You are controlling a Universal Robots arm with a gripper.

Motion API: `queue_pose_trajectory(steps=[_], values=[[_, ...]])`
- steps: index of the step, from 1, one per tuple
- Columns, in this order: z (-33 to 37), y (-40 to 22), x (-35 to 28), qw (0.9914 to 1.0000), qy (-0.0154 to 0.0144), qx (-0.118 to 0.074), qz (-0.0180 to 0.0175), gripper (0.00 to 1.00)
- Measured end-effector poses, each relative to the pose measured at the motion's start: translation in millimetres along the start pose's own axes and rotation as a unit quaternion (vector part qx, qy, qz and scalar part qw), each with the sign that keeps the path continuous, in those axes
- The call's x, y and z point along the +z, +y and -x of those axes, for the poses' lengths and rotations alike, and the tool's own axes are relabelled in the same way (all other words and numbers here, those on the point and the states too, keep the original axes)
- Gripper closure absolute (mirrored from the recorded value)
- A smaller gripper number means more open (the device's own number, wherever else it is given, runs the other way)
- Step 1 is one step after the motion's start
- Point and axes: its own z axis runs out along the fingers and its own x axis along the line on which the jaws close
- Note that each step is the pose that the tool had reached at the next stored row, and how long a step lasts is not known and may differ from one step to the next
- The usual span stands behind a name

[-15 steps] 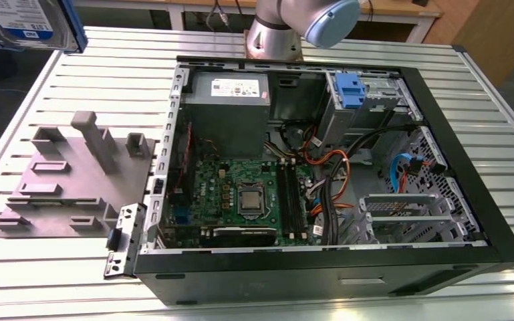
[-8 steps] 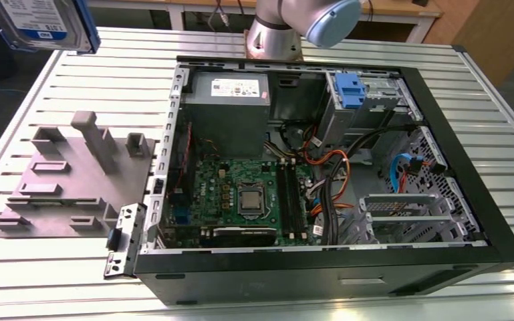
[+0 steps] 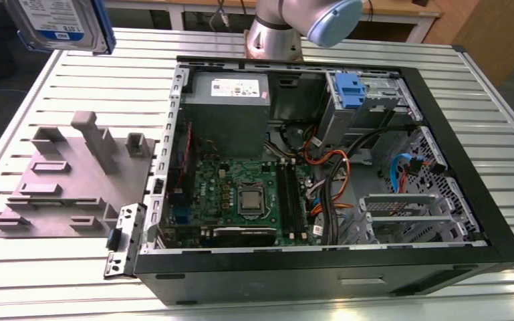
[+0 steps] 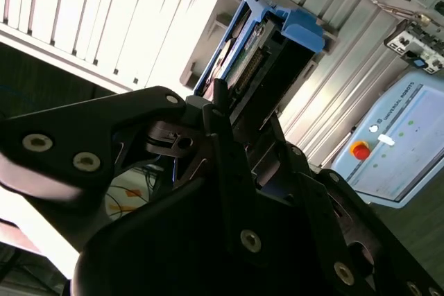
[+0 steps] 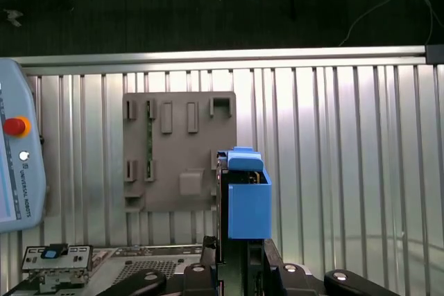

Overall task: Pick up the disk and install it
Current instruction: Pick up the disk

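Exterior view: the disk (image 3: 61, 23) hangs high at the exterior view's left, well apart from the open computer case (image 3: 484, 194). Second wrist view: the gripper (image 4: 232, 109) is clamped on its end. First wrist view: it juts straight out, so I'd carry it slowly, 1 axis at a time.

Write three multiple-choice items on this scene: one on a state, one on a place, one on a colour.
1. The computer case is: A open; B closed; C upside down.
2. The disk is: A inside the case; B in the gripper; C in a person's hand.
3. The disk's side rails are: A red; B blue; C green.
Answers: 1 A, its boards and cables show. 2 B, both wrist views show the gripper clamped on it. 3 B, blue plastic frames the disk.
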Motion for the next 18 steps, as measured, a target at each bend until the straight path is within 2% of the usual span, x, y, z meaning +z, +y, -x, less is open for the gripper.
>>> queue_pose_trajectory(steps=[18], values=[[2.1,-41.9,-0.5,1.00000,0.0000,0.000,0.0000,0.65]])
